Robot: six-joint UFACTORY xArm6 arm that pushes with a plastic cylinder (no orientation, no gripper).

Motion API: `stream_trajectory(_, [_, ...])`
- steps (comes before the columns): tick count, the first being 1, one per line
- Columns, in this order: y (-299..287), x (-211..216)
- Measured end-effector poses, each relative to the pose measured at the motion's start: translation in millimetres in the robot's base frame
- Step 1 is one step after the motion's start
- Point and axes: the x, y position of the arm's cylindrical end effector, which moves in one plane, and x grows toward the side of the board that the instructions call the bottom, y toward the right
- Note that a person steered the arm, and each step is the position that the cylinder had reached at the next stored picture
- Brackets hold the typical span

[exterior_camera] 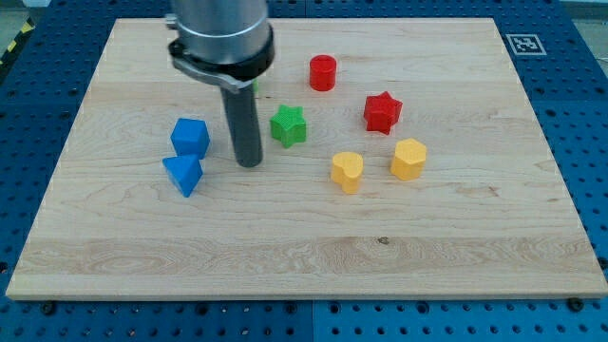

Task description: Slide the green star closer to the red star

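Nearest the camera, bare pale wooden board (pixel 304 256) is lying empty below my tip (pixel 249 163). No jaws are existing here; the rod is simply ending blunt. Just right of my tip the green plastic star (pixel 288 125) is sitting, with the red plastic star (pixel 382 112) further right. I am judging a steady rightward push through its centre best. Something green behind the rod is staying hidden.
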Motion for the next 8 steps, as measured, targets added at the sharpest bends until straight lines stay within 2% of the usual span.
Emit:
stream_trajectory(2, [8, -3])
stream_trajectory(5, [28, -64])
stream_trajectory(8, [63, -77])
